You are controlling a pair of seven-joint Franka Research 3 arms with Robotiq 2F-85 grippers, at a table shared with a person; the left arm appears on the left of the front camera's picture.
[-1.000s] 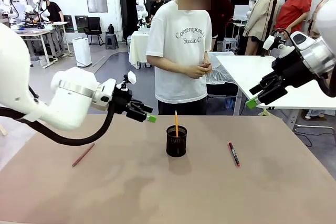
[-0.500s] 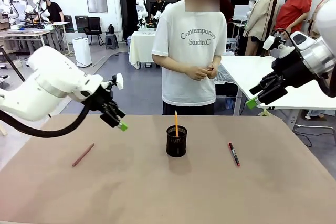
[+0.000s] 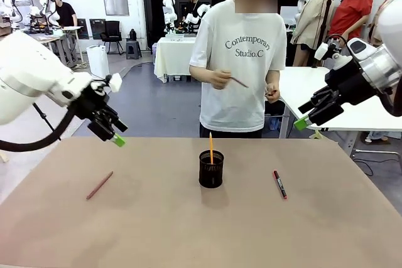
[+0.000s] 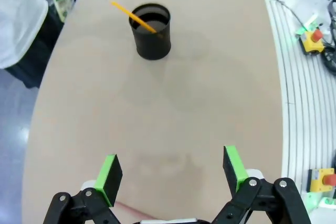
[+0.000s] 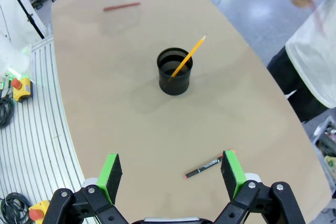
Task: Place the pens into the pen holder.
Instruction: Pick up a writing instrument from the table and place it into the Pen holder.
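Note:
The black mesh pen holder [image 3: 211,170] stands mid-table with the yellow-orange pencil [image 3: 210,146] upright in it. On the table at the left lies the reddish-brown pencil [image 3: 99,185]. The black marker with red ends [image 3: 279,184] rests to the holder's right. My left gripper [image 3: 117,140] hangs open above the table's far left, over the brown pencil's side. In the left wrist view the gripper [image 4: 170,174] is empty, with the holder [image 4: 151,30] far ahead. My right gripper [image 3: 301,122] is open, high at the right. Below the right gripper [image 5: 170,174] lies the marker [image 5: 206,167].
A person stands at the far edge behind the holder and holds a thin dark stick [image 3: 238,82] in one hand. A white table [image 3: 326,95] stands behind my right arm. The brown tabletop [image 3: 188,230] is bare toward the front.
My left arm has swung from beside the holder to the table's far left. The person has stepped right and raised a thin stick. The right arm has not moved.

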